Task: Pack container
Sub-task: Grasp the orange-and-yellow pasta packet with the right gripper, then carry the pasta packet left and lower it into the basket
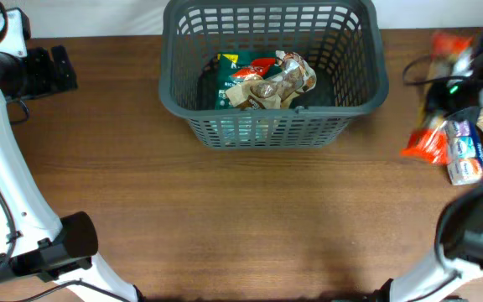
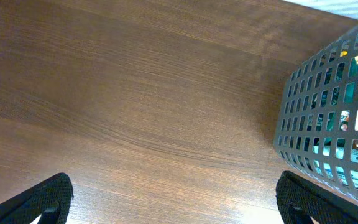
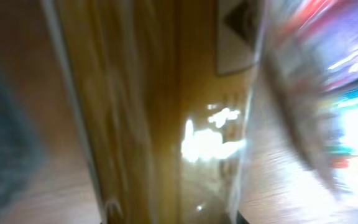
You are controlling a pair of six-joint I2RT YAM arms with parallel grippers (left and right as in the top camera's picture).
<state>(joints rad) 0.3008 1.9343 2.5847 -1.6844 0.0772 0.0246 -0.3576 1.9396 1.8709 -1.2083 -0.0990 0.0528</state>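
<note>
I see the basket (image 1: 271, 126) at the table's (image 1: 250, 218) far middle, snacks (image 1: 267, 80) inside. Left gripper (image 2: 176, 202) gapes wide; right gripper (image 1: 453, 84) blurs above loose packs (image 1: 455, 151), grip unclear.

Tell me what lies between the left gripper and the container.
Nothing: only bare table separates the left gripper from the container. The overhead view shows it; the left wrist view too shows plain wood up to the lattice wall.

Overhead looks straight down on the whole table (image 1: 241, 218) and the container (image 1: 275, 75) at its far side. Left wrist hangs high over the wood, catching that same container's lattice wall at right. Right wrist: very close, all blur.
</note>
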